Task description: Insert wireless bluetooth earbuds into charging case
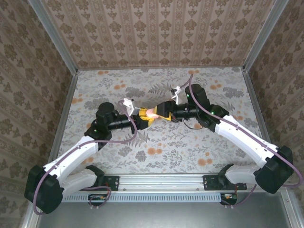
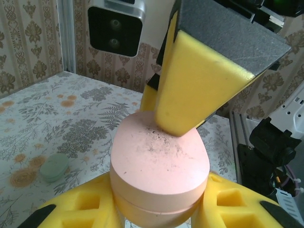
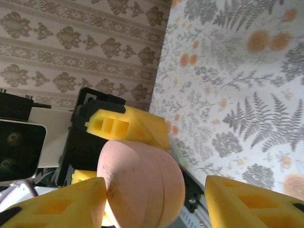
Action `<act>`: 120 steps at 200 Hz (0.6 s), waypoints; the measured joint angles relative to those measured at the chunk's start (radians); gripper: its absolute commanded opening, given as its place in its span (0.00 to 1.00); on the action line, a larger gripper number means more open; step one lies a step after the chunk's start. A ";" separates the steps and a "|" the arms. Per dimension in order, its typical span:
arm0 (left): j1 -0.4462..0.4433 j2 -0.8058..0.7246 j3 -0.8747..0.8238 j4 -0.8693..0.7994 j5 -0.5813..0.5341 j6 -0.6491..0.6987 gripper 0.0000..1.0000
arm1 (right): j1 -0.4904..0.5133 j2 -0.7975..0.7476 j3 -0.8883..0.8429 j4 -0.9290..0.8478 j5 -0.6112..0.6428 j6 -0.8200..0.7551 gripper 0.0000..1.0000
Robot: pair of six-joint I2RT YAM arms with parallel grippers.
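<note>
A pink oval charging case (image 2: 159,161) with its lid down is held above the table (image 1: 190,142), with my left gripper (image 2: 159,204) shut on its sides. In the top view the case (image 1: 152,112) sits between my left gripper (image 1: 142,115) and my right gripper (image 1: 161,110), which meet mid-table. My right gripper (image 3: 156,190) is open astride the case (image 3: 142,180). One of its yellow fingers (image 2: 199,80) rests on the lid's flat top. The other finger (image 3: 247,204) stands well apart from the case. The earbuds are out of view.
A small pale green oval thing (image 2: 53,167) lies on the floral table to the left of the held case; it looks like a small lidded case. Patterned walls (image 1: 156,33) enclose the table. A metal rail (image 1: 161,180) runs along the near edge.
</note>
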State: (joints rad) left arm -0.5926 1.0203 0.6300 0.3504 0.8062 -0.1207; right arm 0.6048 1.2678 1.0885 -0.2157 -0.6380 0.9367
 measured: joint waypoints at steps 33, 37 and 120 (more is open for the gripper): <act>0.000 0.000 0.000 0.001 -0.013 -0.007 0.17 | 0.000 0.035 -0.027 0.123 -0.059 0.093 0.45; -0.001 0.000 0.000 0.000 -0.015 -0.008 0.17 | 0.000 0.037 -0.030 0.137 -0.064 0.099 0.43; 0.004 -0.049 -0.001 -0.069 -0.072 0.000 0.83 | -0.009 0.077 -0.052 0.243 -0.080 0.193 0.27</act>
State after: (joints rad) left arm -0.5884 0.9714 0.6289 0.2813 0.7341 -0.1211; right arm 0.5957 1.3445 1.0363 0.0273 -0.7185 1.1301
